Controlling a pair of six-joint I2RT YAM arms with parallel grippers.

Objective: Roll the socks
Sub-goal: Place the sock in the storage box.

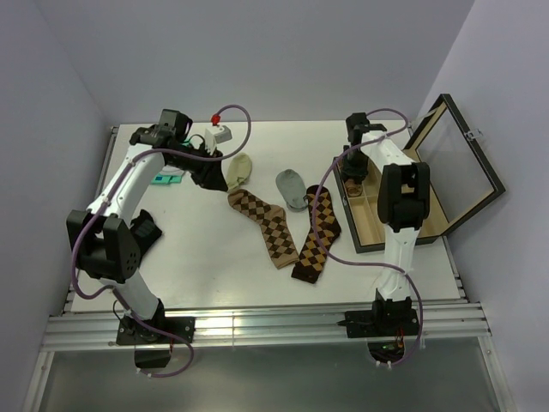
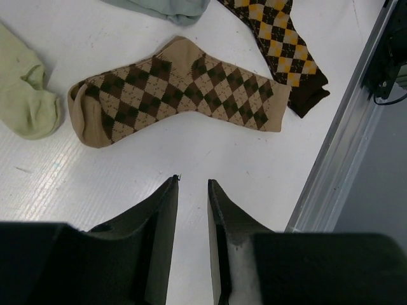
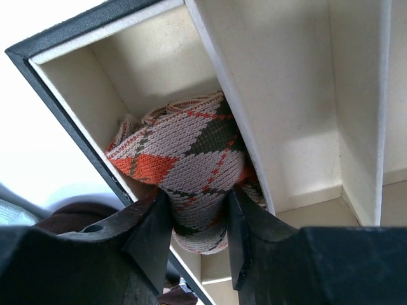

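Stowing looks to be the step in hand: the right fingers [image 3: 149,235] are opening around the rolled red-orange sock [image 3: 184,146], letting it go inside an end compartment of the box [image 3: 60,114], against the divider wall. The left fingers [image 2: 162,235] hang over the bare worktop [image 2: 76,190], parted by only a narrow slit and gripping nothing. The tan sock [image 2: 184,92] and the dark brown sock [image 2: 280,44] lie flat and unrolled on the worktop, close beside each other. Next, I judge, the right fingers should finish spreading and lift straight out without dragging the roll loose. The tan sock, nearest the left fingers, then wants pinching at one end to begin its roll.
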